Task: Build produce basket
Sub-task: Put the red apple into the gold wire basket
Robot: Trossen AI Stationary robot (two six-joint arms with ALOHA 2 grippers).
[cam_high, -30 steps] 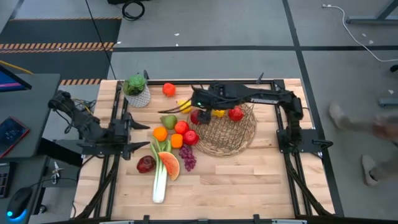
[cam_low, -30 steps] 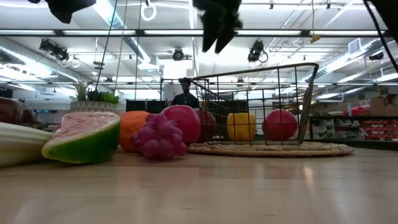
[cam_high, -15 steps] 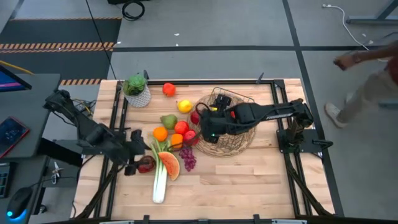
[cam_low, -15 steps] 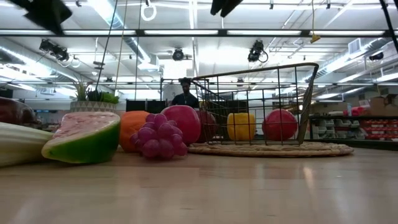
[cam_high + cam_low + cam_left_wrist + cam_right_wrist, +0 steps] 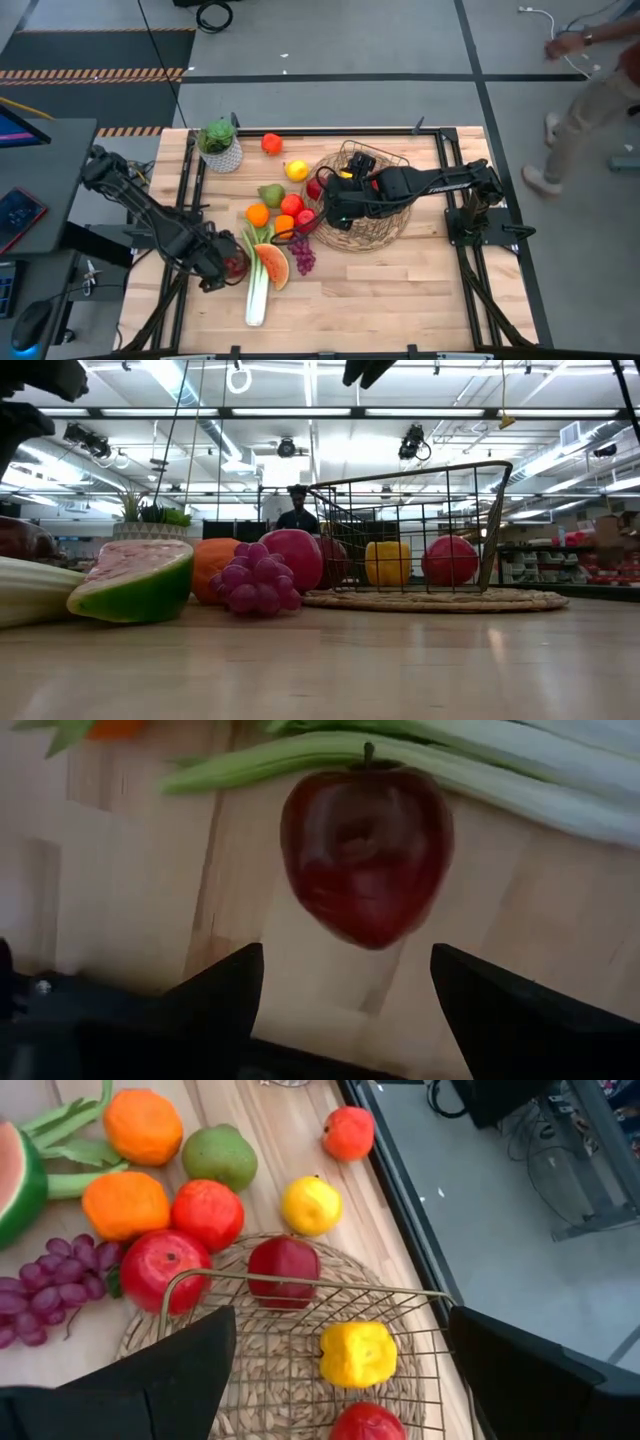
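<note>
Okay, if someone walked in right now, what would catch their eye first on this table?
Probably the heap of produce mid-table beside the basket, which already holds a yellow fruit and red ones. Next, the open left pincer just short of a dark red apple by the leek, and the open right pincer above the basket.

High view: overhead, facing straight down, covers the whole desk [image 5: 400, 280] and both arms.
Low view: at desk-top height, level across the surface into the room behind.
Left wrist view: close above a dark red apple [image 5: 366, 855] beside the leek [image 5: 480, 765].
Right wrist view: looks down into the basket [image 5: 300, 1370]; shares its yellow fruit [image 5: 358, 1353] with the low view.
</note>
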